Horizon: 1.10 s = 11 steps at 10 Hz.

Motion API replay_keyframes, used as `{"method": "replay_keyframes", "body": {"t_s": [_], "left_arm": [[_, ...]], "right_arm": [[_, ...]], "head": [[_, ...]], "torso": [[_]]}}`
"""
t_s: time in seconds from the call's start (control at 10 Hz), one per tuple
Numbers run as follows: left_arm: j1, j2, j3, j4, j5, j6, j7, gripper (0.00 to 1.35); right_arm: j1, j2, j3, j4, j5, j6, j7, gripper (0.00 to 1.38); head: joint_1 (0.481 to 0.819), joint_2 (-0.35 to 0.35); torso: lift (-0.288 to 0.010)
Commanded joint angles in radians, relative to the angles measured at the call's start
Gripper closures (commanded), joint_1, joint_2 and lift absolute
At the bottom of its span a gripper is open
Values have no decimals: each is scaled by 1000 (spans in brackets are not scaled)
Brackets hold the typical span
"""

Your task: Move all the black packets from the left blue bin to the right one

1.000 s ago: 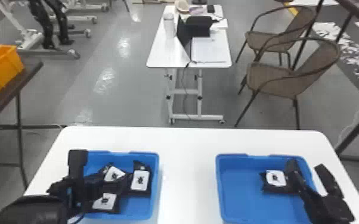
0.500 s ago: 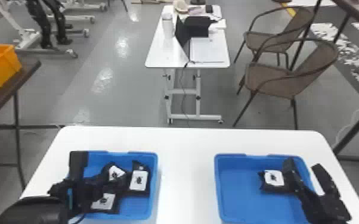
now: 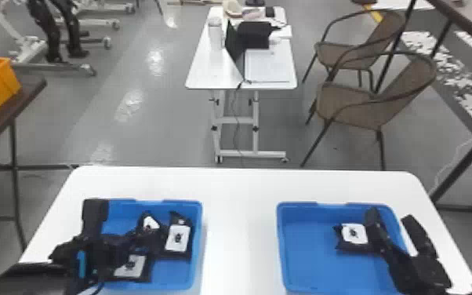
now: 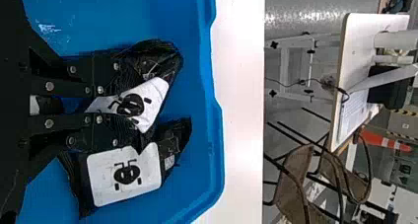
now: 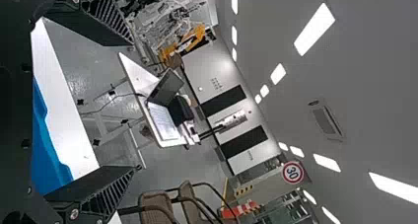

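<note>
Where the packets lie bunched, the left claw [image 4: 117,102] pinches one.
Its two fingers close on the crumpled black packet [image 4: 156,93] from either side, seemingly to grip it without its neighbour [image 4: 125,175], though dark on dark makes the exact hold hard to judge. A third packet [image 3: 131,266] lies nearer the robot, all three in the left blue bin [image 3: 199,239]. Across the white worktop [image 3: 239,235], the right claw [image 3: 390,218] is spread and empty at the outer side of the right bin [image 3: 305,255], perhaps to leave room for a drop; one packet [image 3: 353,234] lies in there, beside it.
</note>
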Motion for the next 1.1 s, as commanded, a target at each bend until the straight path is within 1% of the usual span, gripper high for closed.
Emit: {"method": "replay_keyframes", "body": {"t_s": [0.0, 0.2, 0.4, 0.5, 0.6, 0.7, 0.8, 0.9, 1.0], "left_arm": [[52, -2, 22, -95, 7, 32, -24, 1208], [83, 0, 32, -150, 8, 38, -80, 1208], [134, -11, 31, -312, 76, 20, -127, 1208], [118, -13, 2, -353, 117, -11, -166, 1208], [74, -11, -50, -361, 155, -29, -209, 1208], [12, -11, -113, -362, 159, -16, -257, 1208], [-46, -13, -170, -348, 163, -2, -291, 1208], [-101, -16, -230, -318, 182, 0, -308, 1208], [-138, -23, -273, -292, 192, 3, -317, 1208]], "right_arm": [[1, 1, 0, 2, -5, 0, 0, 116], [0, 1, 3, 3, -8, 0, 2, 116], [-7, 1, 9, 3, -8, 0, 8, 116], [-8, 1, 12, -1, -7, 0, 9, 116], [-16, 1, 17, -5, -2, 0, 11, 113], [-34, 1, 18, -6, 18, 5, 29, 116], [-63, 1, 18, -12, 55, 37, 55, 116], [-89, 1, 18, -9, 91, 37, 64, 116], [-117, 1, 18, 2, 101, 40, 74, 116]], "head": [[695, 34], [695, 22], [695, 8], [695, -1], [695, -28], [695, -67], [695, -106], [695, -133], [695, -145]], "torso": [[0], [0], [0], [0], [0], [0], [0], [0], [0]]}}
